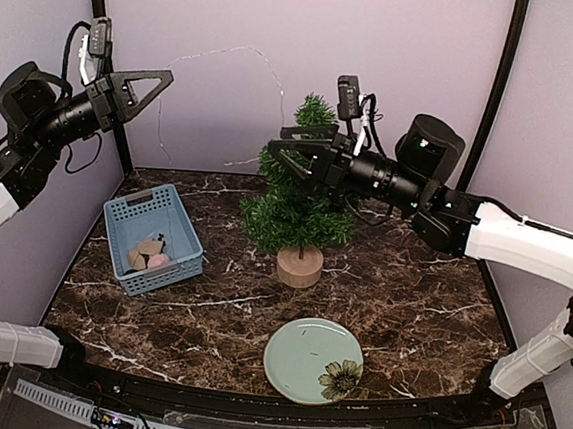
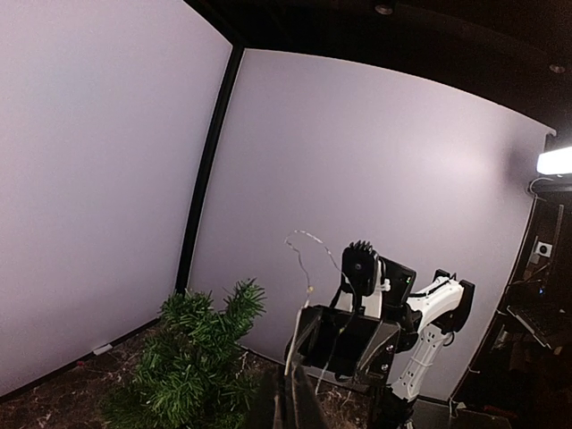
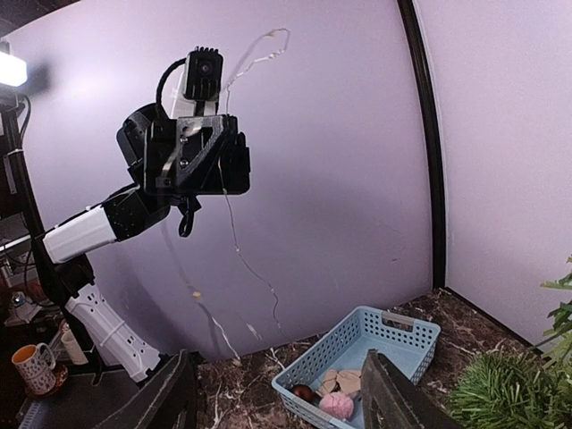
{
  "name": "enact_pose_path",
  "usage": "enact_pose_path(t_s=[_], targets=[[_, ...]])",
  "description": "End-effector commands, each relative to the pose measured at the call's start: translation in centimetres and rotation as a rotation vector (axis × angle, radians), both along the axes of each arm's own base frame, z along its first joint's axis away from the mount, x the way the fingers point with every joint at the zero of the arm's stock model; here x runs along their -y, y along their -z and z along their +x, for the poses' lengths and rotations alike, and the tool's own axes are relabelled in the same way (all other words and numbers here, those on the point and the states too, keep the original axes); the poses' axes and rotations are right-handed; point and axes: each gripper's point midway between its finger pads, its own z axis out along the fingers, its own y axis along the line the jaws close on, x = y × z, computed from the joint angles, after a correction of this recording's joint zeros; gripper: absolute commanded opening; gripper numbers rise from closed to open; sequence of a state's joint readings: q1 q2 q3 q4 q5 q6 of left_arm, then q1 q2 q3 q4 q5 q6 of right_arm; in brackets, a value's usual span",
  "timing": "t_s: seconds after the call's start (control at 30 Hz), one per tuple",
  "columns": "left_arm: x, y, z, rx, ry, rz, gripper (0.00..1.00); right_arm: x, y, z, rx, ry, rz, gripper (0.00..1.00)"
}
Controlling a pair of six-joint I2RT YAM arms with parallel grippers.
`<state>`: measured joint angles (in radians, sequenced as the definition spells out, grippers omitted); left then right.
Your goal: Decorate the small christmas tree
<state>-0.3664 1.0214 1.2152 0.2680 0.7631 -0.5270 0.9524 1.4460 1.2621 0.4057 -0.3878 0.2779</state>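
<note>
Green needles soft, small christmas tree (image 1: 297, 210) likely light, tippy | you steady its stump (image 1: 299, 267) | left end effector (image 1: 166, 77) pinching wire (image 3: 236, 246) | right end effector (image 1: 276, 139) wide, empty.

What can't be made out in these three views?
Any view: the wire, too thin to trace to its ends.
Top external: whether the right gripper touches the small christmas tree; they overlap.
Left wrist: the stump, cut off by the bottom edge.
The basket: contents too small to identify, top external and right wrist.
</note>
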Motion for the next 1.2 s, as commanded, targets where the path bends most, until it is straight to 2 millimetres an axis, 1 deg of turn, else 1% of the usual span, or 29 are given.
enact_pose_path(t_s=[0.0, 0.07, 0.13, 0.2, 0.27, 0.47, 0.6, 0.83, 0.97, 1.17], targets=[[-0.1, -2.1, -1.1, 0.078, 0.012, -0.03, 0.0, 0.1, -3.2, -1.5, 0.063, -0.049, 0.115, 0.63], [0.0, -2.0, -0.9, 0.073, 0.014, -0.031, 0.0, 0.0, -3.1, -1.6, 0.067, -0.062, 0.118, 0.63], [0.2, -2.0, -0.8, 0.075, 0.021, -0.034, 0.0, -0.3, -2.9, -1.4, 0.063, -0.057, 0.118, 0.62], [0.4, -1.9, -0.8, 0.074, 0.027, -0.037, 0.0, -0.4, -2.9, -1.3, 0.062, -0.056, 0.122, 0.55], [0.5, -1.8, -0.7, 0.072, 0.031, -0.041, 0.0, -0.6, -3.0, -1.2, 0.06, -0.056, 0.131, 0.52], [0.9, -1.5, -0.5, 0.066, 0.039, -0.057, 0.0, -1.0, -3.1, -1.4, 0.057, -0.089, 0.149, 0.53], [1.2, -1.4, -0.3, 0.062, 0.045, -0.067, 0.0, -1.2, -2.9, -1.5, 0.055, -0.1, 0.156, 0.57], [1.7, -1.5, 0.0, 0.063, 0.058, -0.081, 0.0, -1.3, -3.0, -1.5, 0.071, -0.103, 0.169, 0.55], [1.9, -1.5, 0.0, 0.064, 0.063, -0.087, 0.0, -1.3, -3.2, -1.5, 0.077, -0.101, 0.179, 0.46], [1.9, -1.7, 0.3, 0.068, 0.045, -0.097, 0.0, -1.3, -2.7, -1.4, 0.066, -0.098, 0.183, 0.46]])
